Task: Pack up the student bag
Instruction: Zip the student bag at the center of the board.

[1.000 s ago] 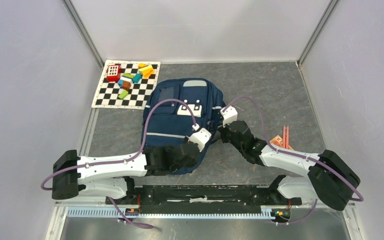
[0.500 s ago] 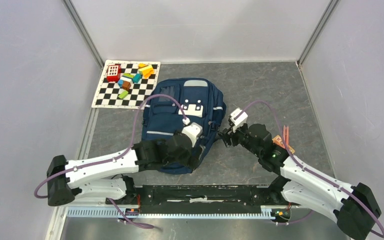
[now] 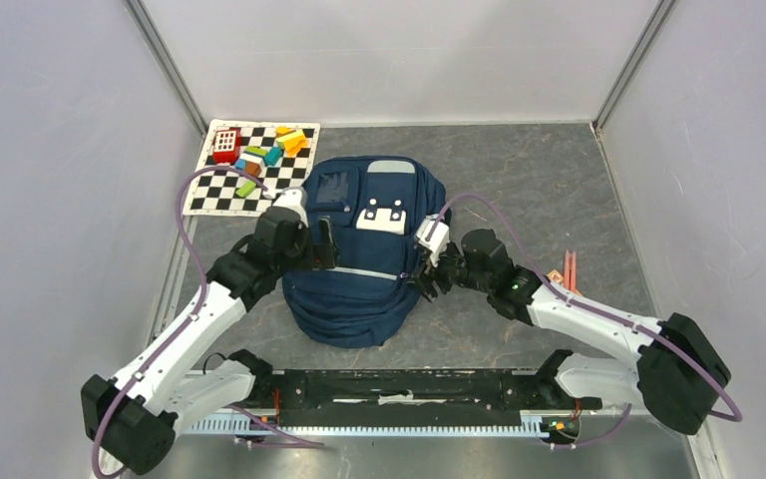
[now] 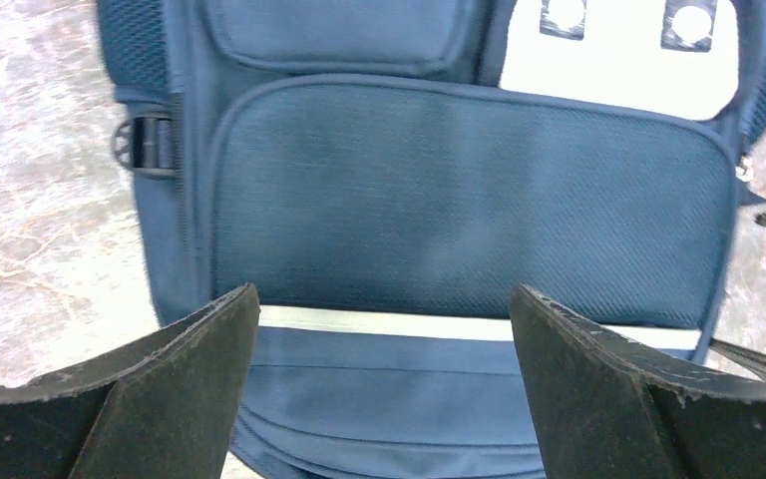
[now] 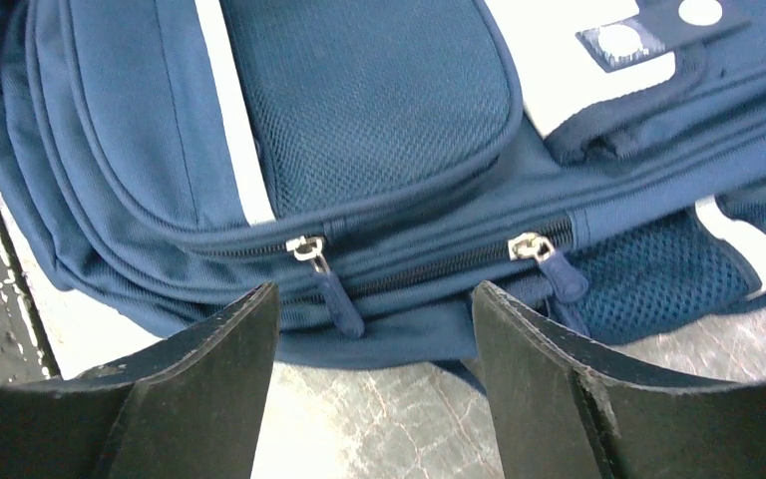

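The student bag (image 3: 357, 299), a navy backpack with grey stripes and a white buckle patch (image 3: 383, 217), lies flat in the middle of the table. My left gripper (image 3: 324, 247) hovers over its left side, open wide. In the left wrist view the front pocket and a grey stripe of the bag (image 4: 459, 200) show between the left gripper's (image 4: 384, 291) jaws, which hold nothing. My right gripper (image 3: 425, 281) is open at the bag's right edge. The right wrist view shows the bag (image 5: 359, 100) with two shut zippers, and one zipper pull (image 5: 341, 301) lies just beyond the empty right gripper (image 5: 374, 289).
A checkered mat (image 3: 221, 196) with several coloured blocks (image 3: 259, 152) lies at the back left, near the left wall. A small orange and pink item (image 3: 567, 274) lies just behind the right forearm. A black rail (image 3: 409, 387) runs along the near edge.
Both grippers have opened from shut. The left arm swung from the bag's lower right to its left side. The right arm pulled back, then came in at the bag's right edge.
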Robot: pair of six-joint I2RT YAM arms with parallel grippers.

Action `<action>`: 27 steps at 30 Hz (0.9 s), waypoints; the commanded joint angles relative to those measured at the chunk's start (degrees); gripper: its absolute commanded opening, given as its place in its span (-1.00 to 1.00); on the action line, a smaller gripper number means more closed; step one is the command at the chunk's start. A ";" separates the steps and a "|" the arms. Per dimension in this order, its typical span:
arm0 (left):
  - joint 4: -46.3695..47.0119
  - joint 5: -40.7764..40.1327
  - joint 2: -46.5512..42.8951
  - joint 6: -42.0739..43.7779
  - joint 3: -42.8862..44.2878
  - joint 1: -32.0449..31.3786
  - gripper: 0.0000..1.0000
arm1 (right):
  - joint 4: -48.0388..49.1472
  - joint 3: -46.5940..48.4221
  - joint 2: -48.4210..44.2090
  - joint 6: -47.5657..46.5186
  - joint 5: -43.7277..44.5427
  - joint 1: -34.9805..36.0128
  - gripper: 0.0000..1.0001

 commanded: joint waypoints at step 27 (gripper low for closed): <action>0.06 16.98 13.01 6.76 -0.43 16.21 -0.23 | -2.01 5.81 6.26 -0.79 -5.75 0.83 -1.00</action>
